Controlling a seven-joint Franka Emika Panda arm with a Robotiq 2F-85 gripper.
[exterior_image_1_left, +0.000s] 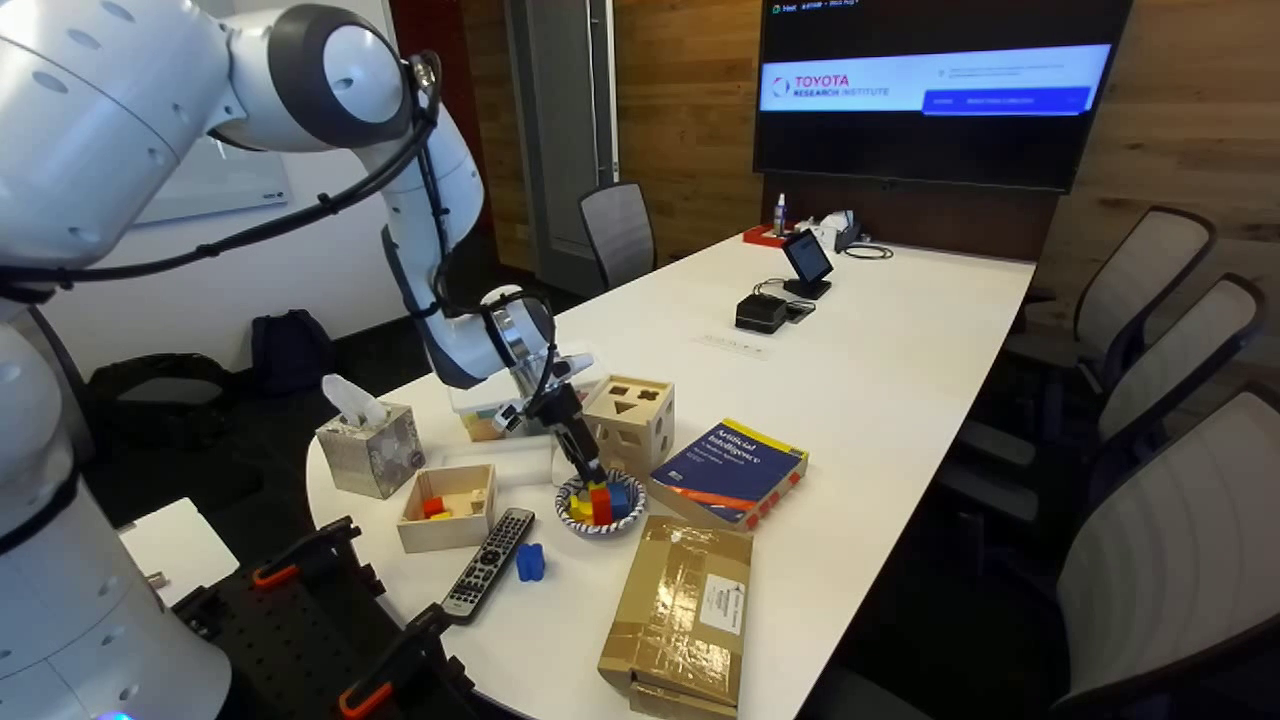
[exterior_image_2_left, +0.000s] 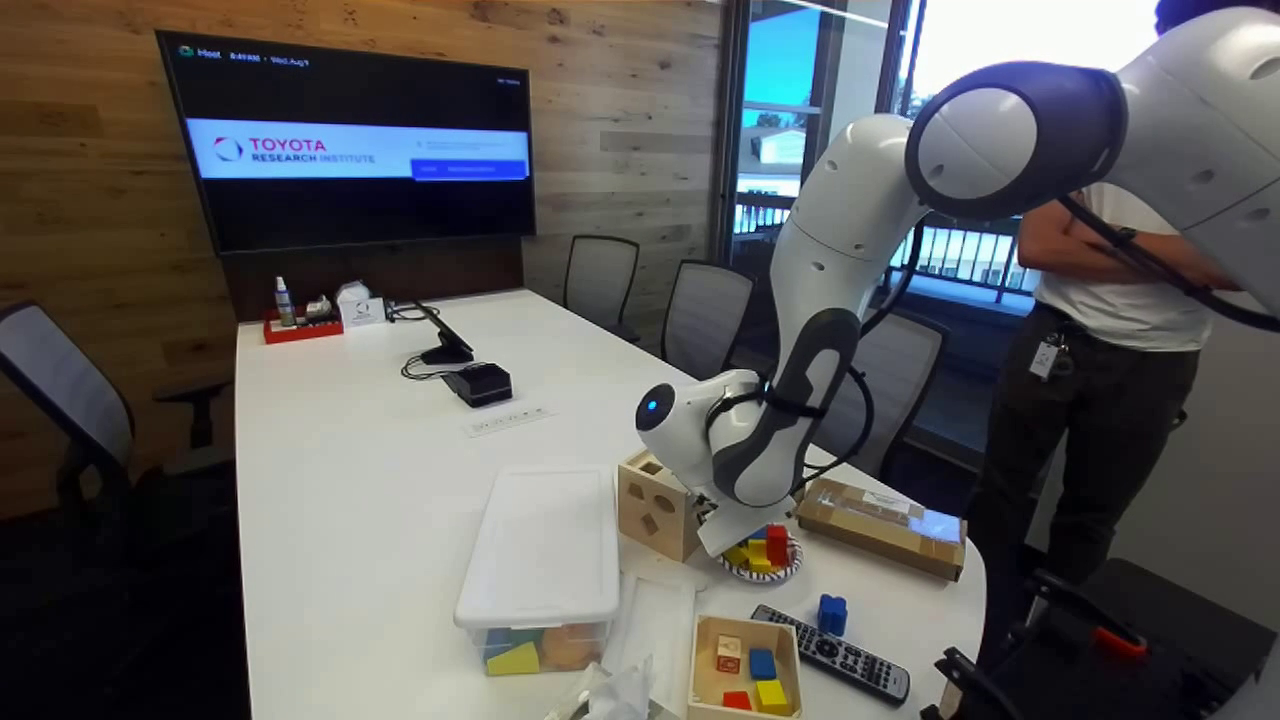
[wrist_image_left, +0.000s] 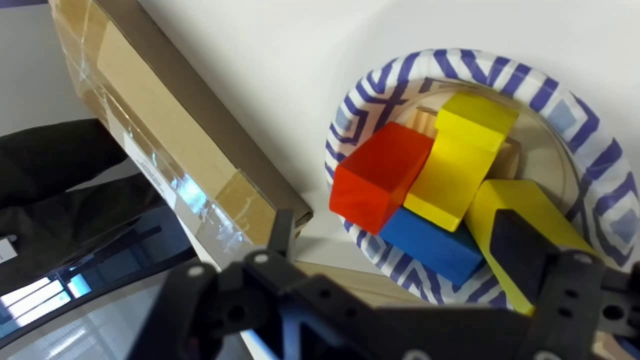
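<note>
Smooth tabletop (exterior_image_1_left: 870, 370) bears a zigzag-patterned bowl (wrist_image_left: 460, 64) of angular blocks (wrist_image_left: 452, 175), gripper (wrist_image_left: 395, 225) spread, seemingly above.

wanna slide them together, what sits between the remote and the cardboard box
A blue block lies between the remote and the cardboard box, nearer the remote, in both exterior views.

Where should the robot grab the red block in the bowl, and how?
Probably by its top end, coming straight down. The red block seems to stand on end in the bowl, so two opposite flat sides near the top could be pinched. Lower down, a yellow block and a blue block seem to crowd it, leaving less room.
</note>
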